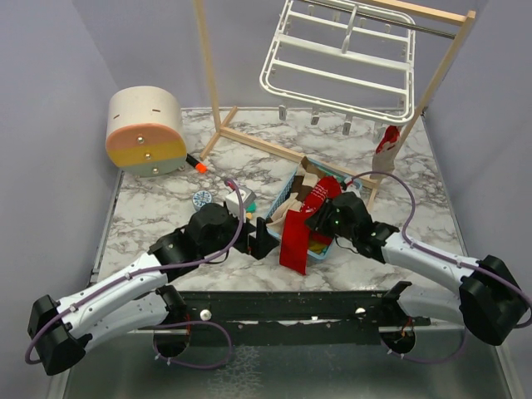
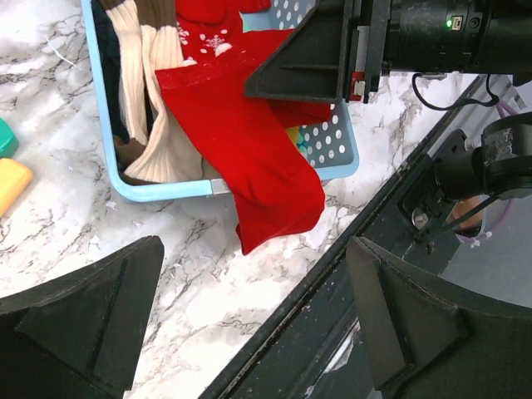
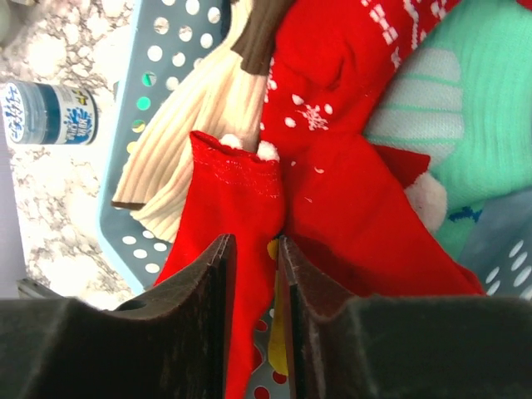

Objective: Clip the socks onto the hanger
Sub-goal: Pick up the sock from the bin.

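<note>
- One white marble table with grey veins carries a light-blue perforated plastic basket near its middle.
- Behind the basket stands a light wooden frame stand.
- From the stand's rail, above and behind the basket, hangs the large white plastic rectangular hanger with parallel crossbars. A red-and-white sock dangles below the hanger's near right corner.
- Far left of the basket, a rounded beige cabinet with pink, yellow and green drawers stands upright.
- The right gripper sits over the basket's near side, its fingers closing on a plain bright red sock.
- That red sock drapes over the basket's near wall and hangs down towards the table's front edge.
- Just left of the basket's near corner, the left gripper has its fingers wide apart with nothing between them.
- Inside the basket lie a beige ribbed sock, a teal sock and a red sock with white snowflakes.
- Left of the basket lies a small clear bottle with a blue label.
</note>
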